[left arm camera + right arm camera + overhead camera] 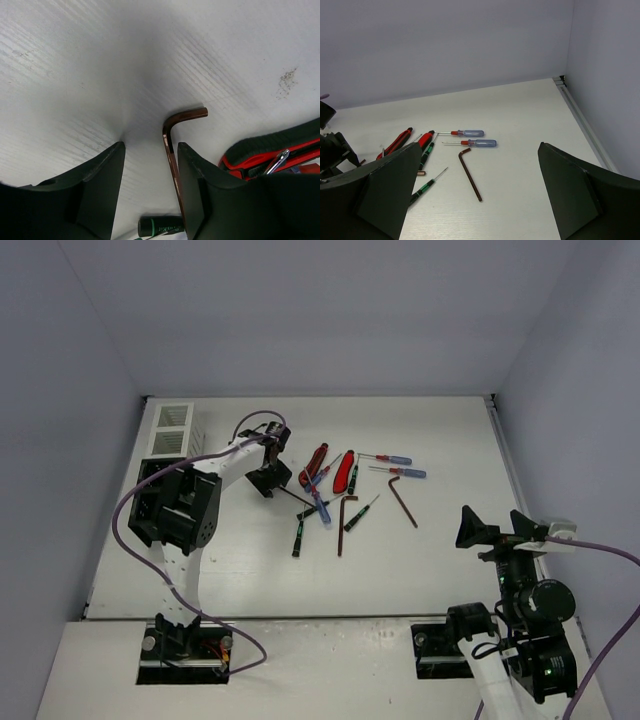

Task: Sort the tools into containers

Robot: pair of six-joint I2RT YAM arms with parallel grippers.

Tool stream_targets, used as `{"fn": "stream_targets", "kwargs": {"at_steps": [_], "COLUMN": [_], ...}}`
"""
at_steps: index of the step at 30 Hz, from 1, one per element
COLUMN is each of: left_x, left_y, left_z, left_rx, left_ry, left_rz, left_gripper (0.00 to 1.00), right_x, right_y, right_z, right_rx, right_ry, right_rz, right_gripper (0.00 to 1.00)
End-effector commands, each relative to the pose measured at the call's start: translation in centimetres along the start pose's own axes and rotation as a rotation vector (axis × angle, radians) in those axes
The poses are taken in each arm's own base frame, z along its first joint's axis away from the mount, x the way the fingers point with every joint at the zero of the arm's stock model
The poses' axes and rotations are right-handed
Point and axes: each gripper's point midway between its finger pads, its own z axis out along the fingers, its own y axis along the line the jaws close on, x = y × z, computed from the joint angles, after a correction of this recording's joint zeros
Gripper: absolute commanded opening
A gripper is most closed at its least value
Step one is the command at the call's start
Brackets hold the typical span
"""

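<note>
The tools lie loose in the middle of the white table (440, 570); none is visibly in a container. In the overhead view two red-handled tools (343, 472) sit near the top of the cluster. Two blue-handled screwdrivers (405, 472) lie just to their right, and a dark hex key (403, 498) is below those. Another hex key (342, 522) and three black-and-green screwdrivers (360, 512) are spread lower in the group.

The white slatted bins (172, 428) stand at the upper left of that view, and a black bin (147, 498) is below them, partly hidden by the left arm.

The left gripper (151, 149) is down at the left edge of the cluster. In its wrist view the jaws stand about half open astride a brown L-shaped hex key (172, 165) lying flat on the table. The key's shaft runs close along the finger on the right of the frame, with a clear gap to the other finger, so nothing is clamped. A green-banded screwdriver handle (160, 226) shows at the bottom edge.

The right gripper (495, 527) hangs at the lower right of the overhead view, well apart from the tools, with its jaws spread wide and nothing between them.
</note>
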Motion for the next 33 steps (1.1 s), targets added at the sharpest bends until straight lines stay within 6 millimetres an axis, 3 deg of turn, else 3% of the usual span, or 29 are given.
{"fn": "stream_targets", "kwargs": {"at_steps": [1,11,16,22,26,29,33], "left_x": [0.9,3.4,3.4,3.1,2.6,1.5,-0.7], "left_y": [0.1,0.2,0.2,0.8,0.7,0.2,-1.3], "left_z": [0.5,1.9,2.2,2.2,1.8,0.9,-2.4], "left_rx": [-0.023,-0.054,-0.084,-0.112,-0.104,-0.084,-0.014], "left_ry": [-0.006,0.049,0.045,0.025,0.001,-0.039,-0.12], "left_rz": [-0.037,-0.022,-0.02,-0.021,-0.011,-0.003,-0.006], "left_gripper": [0.4,0.38,0.37,0.14,0.01,0.0,0.0], "right_x": [-1.7,-2.0,-2.1,-2.3,-2.3,-2.4,-2.4], "right_y": [0.5,0.5,0.5,0.5,0.5,0.5,0.5], "right_z": [0.3,0.0,-0.2,-0.4,-0.4,-0.5,-0.6], "right_rx": [-0.021,-0.021,-0.023,-0.023,-0.027,-0.028,-0.027], "right_ry": [-0.068,-0.083,-0.09,-0.1,-0.103,-0.106,-0.108], "right_rz": [0.022,0.026,0.028,0.03,0.031,0.031,0.031], "right_gripper": [1.0,1.0,1.0,1.0,1.0,1.0,1.0]}}
